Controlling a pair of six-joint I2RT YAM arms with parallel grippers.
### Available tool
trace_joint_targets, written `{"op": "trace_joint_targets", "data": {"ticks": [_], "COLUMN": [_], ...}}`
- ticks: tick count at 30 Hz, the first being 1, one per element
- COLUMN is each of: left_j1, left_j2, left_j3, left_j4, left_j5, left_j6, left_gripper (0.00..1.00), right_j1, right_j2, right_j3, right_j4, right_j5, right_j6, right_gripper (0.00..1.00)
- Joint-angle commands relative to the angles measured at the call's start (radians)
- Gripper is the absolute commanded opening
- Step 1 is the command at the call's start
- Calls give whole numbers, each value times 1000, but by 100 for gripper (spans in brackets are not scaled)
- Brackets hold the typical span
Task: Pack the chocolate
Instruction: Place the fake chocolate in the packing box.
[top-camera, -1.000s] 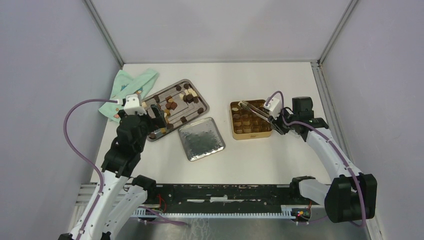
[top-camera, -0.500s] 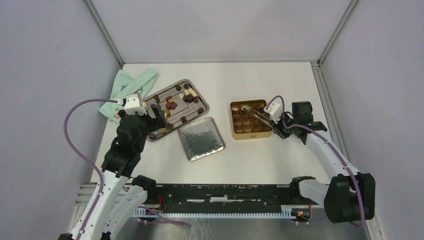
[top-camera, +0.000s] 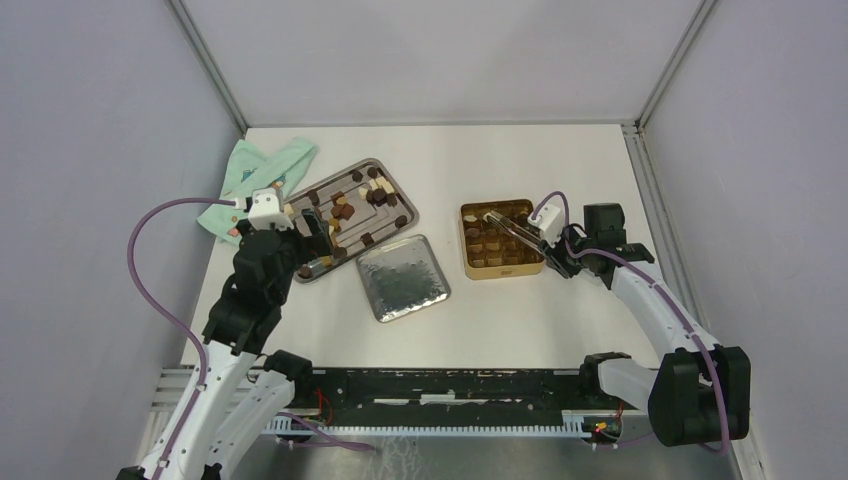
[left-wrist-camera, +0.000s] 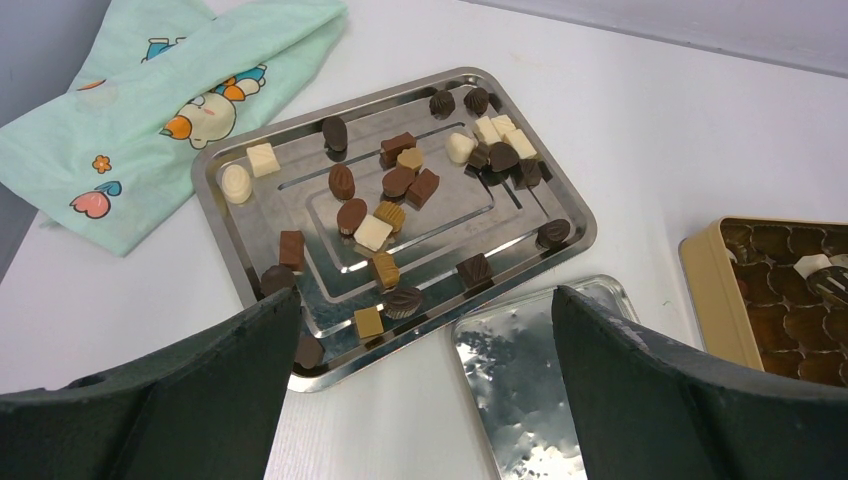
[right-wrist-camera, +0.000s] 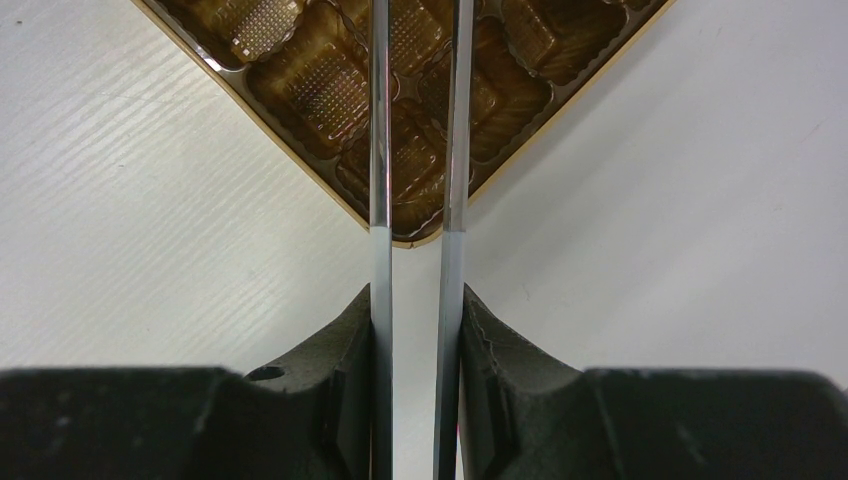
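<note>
most of the chocolate (top-camera: 345, 210) lies loose on the steel tray (top-camera: 404, 200) at the left of the bench (top-camera: 520, 160), seen from above; the gold tin (top-camera: 500, 270) stands open at the right, its cups mostly bare, so packing looks barely begun. left wrist: the left pincer (left-wrist-camera: 420, 310) gapes, empty, above the tray; one cream piece (left-wrist-camera: 808, 267) shows inside the tin. right wrist: the right pincer (right-wrist-camera: 415, 300) is clenched on thin tongs (right-wrist-camera: 380, 150) reaching over the tin. no writing is readable; the green cloth (left-wrist-camera: 150, 110) shows only cartoon prints.
</note>
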Motion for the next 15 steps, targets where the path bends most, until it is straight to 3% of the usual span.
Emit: {"op": "trace_joint_targets", "data": {"ticks": [1, 15], "left_j1": [5, 5], "left_j2": [-5, -7], "left_j3": [7, 7], "left_j4": [21, 21], "left_j5": [14, 16], "left_j6": [45, 44], "left_gripper": [100, 100], "right_j1": [-6, -8], "right_j2": [-18, -6], "right_j3": [-2, -2], "right_j4": [32, 28], "right_j5": [7, 9], "right_j6": [12, 12], "right_gripper": [20, 32]}}
